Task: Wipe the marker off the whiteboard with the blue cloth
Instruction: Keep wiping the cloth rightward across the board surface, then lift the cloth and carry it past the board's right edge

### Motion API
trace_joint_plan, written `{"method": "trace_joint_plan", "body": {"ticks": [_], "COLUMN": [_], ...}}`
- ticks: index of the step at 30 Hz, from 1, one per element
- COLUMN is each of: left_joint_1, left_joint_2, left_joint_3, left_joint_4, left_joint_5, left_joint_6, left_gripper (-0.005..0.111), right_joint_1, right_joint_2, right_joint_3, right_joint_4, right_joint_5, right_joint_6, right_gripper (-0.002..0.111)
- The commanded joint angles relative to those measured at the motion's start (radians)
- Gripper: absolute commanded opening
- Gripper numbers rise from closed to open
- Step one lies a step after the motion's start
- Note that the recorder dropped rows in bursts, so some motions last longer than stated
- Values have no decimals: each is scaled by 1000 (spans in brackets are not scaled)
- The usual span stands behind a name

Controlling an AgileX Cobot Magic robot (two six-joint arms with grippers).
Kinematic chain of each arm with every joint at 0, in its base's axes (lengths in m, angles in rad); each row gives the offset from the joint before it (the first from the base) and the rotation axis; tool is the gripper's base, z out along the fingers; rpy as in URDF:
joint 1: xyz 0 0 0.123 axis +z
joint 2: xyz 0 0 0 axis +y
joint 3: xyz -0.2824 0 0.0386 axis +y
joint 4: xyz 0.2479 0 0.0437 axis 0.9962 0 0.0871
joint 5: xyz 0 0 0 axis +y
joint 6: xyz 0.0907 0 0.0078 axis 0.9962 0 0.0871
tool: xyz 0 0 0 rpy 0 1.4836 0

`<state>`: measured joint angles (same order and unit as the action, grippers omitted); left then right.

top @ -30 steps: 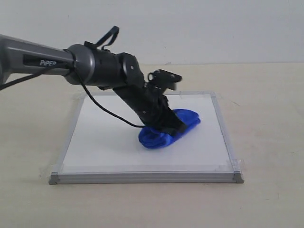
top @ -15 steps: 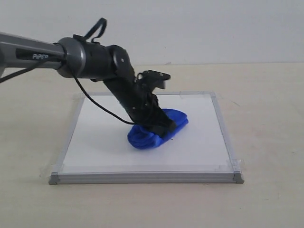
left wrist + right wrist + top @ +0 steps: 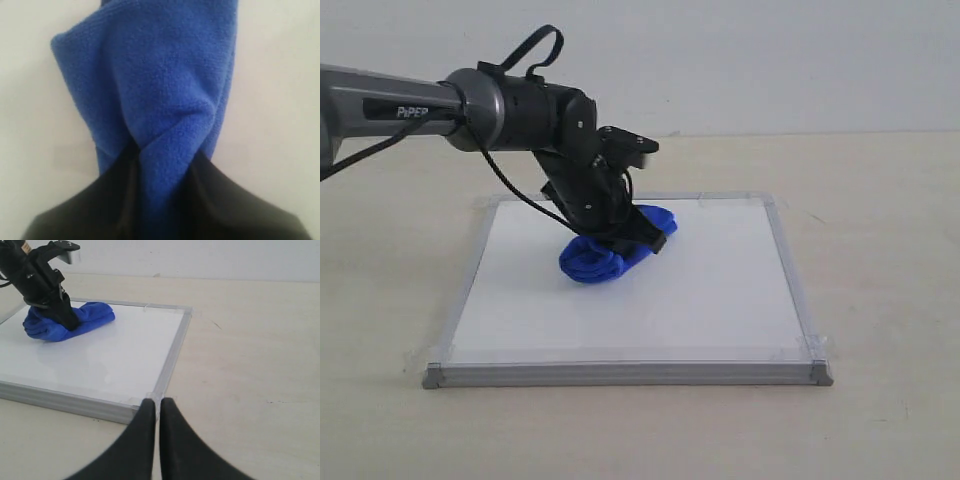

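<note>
Left gripper (image 3: 632,238) pinching blue cloth (image 3: 588,262) down on whiteboard (image 3: 720,290); right gripper (image 3: 158,412) pressed together in the air away from it.

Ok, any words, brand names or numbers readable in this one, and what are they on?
"PiPER": white letters on the grey tube of the left arm, seen in the exterior view.
Nothing else can be read: the whiteboard and the blue cloth carry no visible writing, and neither wrist view shows any text.
</note>
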<state>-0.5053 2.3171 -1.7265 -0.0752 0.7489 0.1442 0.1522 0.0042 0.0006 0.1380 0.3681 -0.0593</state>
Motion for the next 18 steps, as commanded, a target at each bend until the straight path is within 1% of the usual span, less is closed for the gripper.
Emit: {"method": "trace_joint_plan", "body": {"ticks": [1, 3, 5, 9, 11, 13, 15, 18], "left_joint_1": [-2, -68, -128, -224, -250, -261, -258, -246], "left_joint_2": [30, 30, 30, 30, 30, 30, 28, 28], "left_joint_3": [16, 16, 16, 16, 16, 16, 9, -19], "left_joint_4": [64, 56, 36, -30, -35, -35, -33, -42], "left_joint_5": [151, 173, 162, 65, 14, -29, -65, -74], "left_joint_6": [14, 77, 113, 158, 158, 145, 87, -23], "left_gripper": [4, 4, 4, 4, 4, 4, 4, 4], "right_joint_1": [-3, -3, -3, -3, -3, -3, -3, -3], "right_joint_2": [-4, -4, -4, -4, -4, -4, -4, -4], "right_joint_3": [-1, -1, -1, -1, -1, -1, -1, -1], "right_joint_4": [-2, -2, -2, -2, -2, -2, -2, -2], "right_joint_5": [-4, -4, -4, -4, -4, -4, -4, -4], "right_joint_6": [-2, -2, -2, -2, -2, -2, -2, -2], "right_gripper": [0, 0, 0, 0, 0, 0, 0, 0]}}
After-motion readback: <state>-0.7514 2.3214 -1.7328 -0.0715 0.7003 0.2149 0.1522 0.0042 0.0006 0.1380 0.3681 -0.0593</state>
